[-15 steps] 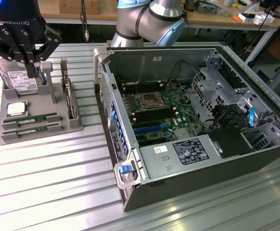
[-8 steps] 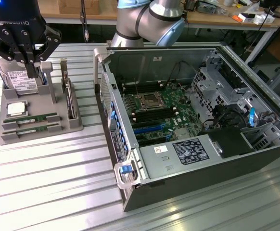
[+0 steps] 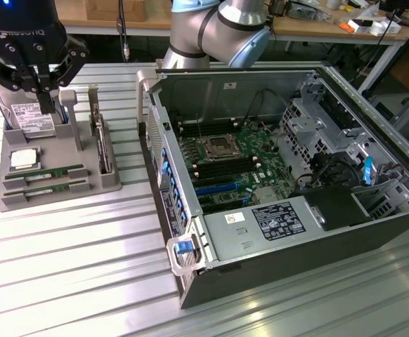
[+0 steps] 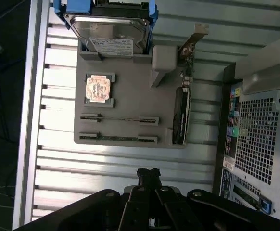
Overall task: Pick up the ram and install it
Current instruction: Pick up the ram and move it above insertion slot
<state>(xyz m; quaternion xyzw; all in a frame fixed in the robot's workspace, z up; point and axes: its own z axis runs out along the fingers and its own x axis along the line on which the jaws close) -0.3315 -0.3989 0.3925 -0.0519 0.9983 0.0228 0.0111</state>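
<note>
Ribbed metal table [image 3: 71, 267], open strip along tray [image 4: 125, 96] edge, tool [image 4: 148, 174] pressed together, ram [image 4: 119, 119] in tray

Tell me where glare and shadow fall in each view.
Exterior view: strong glare on the metal table near the grey tray; the computer case is dimmer inside. Wrist view: a bright band crosses the table beside the tray; the gripper looks dark.

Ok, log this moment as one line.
end effector: shut, empty, near tray | ram: two sticks in tray slots | computer case: open
</note>
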